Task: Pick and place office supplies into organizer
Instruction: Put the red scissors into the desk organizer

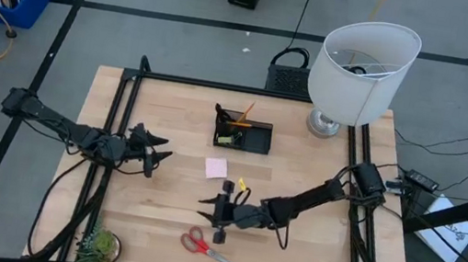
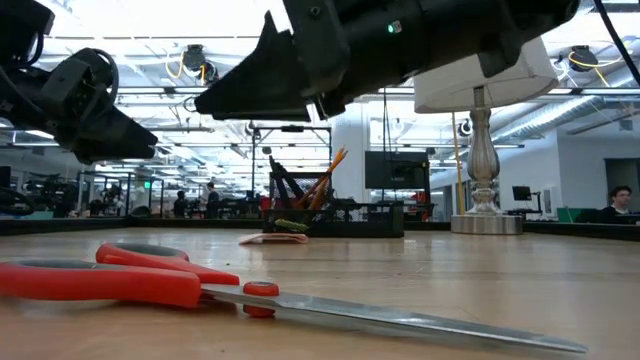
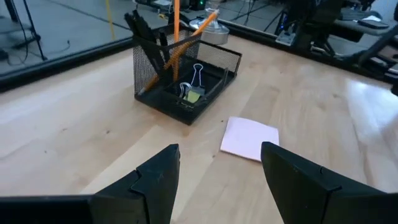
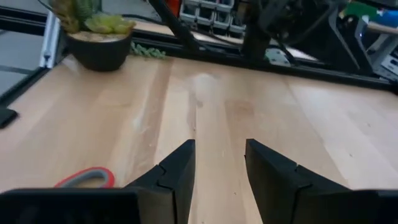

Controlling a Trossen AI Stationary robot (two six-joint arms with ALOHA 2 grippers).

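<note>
Wooden tabletop [image 1: 309, 254] carrying everything, with the white lamp [image 1: 362, 62] at the far right corner and a potted plant [image 1: 98, 246] at the near left corner. Black mesh organizer [image 1: 243, 132] near the far middle, already holding pencils [image 3: 186, 37] upright in the tall cup and a binder clip [image 3: 197, 73] in the low tray. Left gripper [image 1: 156, 152] hovering left of centre, fingers [image 3: 155, 180] spread and empty, facing the organizer across the pink sticky-note pad [image 1: 216, 167], which lies flat between gripper and organizer. Right gripper [image 1: 208, 209] low over the near middle, fingers [image 4: 177, 171] parted with a narrow gap and holding nothing, just beyond the red-handled scissors [image 1: 206, 246] lying flat near the front edge; a small yellow item [image 1: 243, 185] beside the right arm, too small to identify. Step in hand, judged from this: reaching for the scissors with the right gripper. Best done by coming down over the handle end or the pivot, fingers straddling the thin flat body crosswise, pressing close to the wood before closing. Risk of blades swinging open or slipping on lift, so a grip near the pivot likely steadier. Afterwards, blades-down into the tall cup, clear of the pencils.
</note>
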